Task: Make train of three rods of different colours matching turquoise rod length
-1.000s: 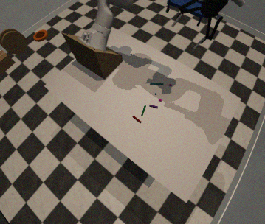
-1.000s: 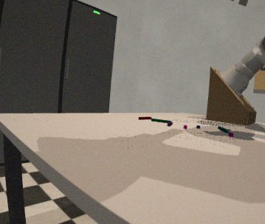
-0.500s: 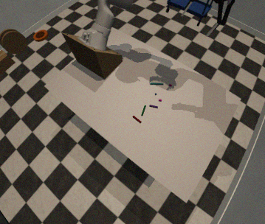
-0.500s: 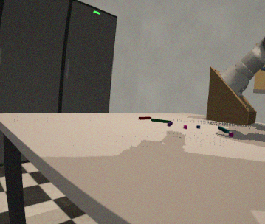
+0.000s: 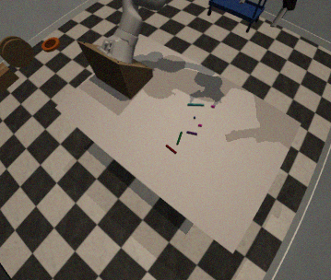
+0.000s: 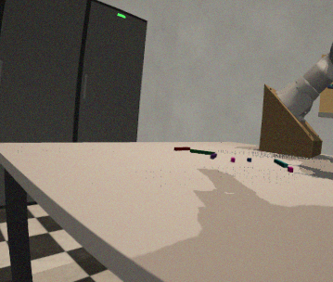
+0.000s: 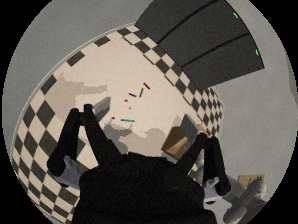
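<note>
My gripper [image 7: 147, 112] is open and empty, high above the table; the top view shows only part of it at the top right edge. The turquoise rod [image 5: 195, 105] [image 6: 281, 163] [image 7: 128, 120] lies flat near one magenta rod [image 5: 213, 106] [image 6: 290, 169] [image 7: 113, 118]. The small blue rod [image 5: 194, 117] [image 6: 249, 160] [image 7: 130, 108] lies apart. Another magenta rod [image 5: 200, 125] [image 6: 233, 160] [image 7: 126, 100] lies near the purple rod [image 5: 192, 133] [image 6: 213, 156] [image 7: 132, 94]. The green rod [image 5: 179, 138] [image 6: 202, 151] [image 7: 141, 92] and red rod [image 5: 171, 149] [image 6: 182, 148] [image 7: 146, 86] lie apart at different angles.
The rods lie on the pale table top [image 5: 218, 198] [image 6: 95, 185]. The arm's wooden base [image 5: 117, 71] [image 6: 287, 132] [image 7: 175, 142] stands beyond the turquoise rod's side. Shadows of the arm fall across parts of the table. Dark cabinets [image 6: 39, 70] [image 7: 200, 40] stand beyond it.
</note>
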Motion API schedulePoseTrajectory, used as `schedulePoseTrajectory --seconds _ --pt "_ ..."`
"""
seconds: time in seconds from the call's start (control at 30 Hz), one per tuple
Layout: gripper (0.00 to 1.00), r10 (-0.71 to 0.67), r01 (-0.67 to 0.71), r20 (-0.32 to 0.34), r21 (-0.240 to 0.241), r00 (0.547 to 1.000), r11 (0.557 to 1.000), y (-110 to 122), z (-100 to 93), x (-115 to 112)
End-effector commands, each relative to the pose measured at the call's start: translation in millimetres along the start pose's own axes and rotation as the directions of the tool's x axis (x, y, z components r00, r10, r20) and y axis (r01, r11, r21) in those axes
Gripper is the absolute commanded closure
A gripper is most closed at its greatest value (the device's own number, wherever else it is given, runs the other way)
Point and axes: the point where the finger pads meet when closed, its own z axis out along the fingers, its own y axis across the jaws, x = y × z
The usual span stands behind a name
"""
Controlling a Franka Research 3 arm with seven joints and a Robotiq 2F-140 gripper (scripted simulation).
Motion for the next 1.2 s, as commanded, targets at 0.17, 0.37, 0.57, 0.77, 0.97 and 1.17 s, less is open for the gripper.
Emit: schedulePoseTrajectory --seconds 0.17,0.37,0.57,0.77,0.97,1.17 --pt "0.0 -0.264 0.262 0.033 0.057 0.964 0.963 -19.7 33.0 1.5" --pt "0.0 -0.382 0.371 0.1 0.113 0.919 0.922 -37.5 78.8 -4.6" --pt "0.0 -0.479 0.453 0.147 0.178 0.866 0.873 -51.2 121.0 -11.1" --pt "0.0 -0.577 0.525 0.181 0.267 0.796 0.808 -63.8 170.6 -19.3" --pt "0.0 -0.656 0.57 0.192 0.358 0.73 0.74 -72.3 218.6 -27.6" --pt "0.0 -0.718 0.596 0.183 0.443 0.672 0.67 -76.6 265.9 -35.9"
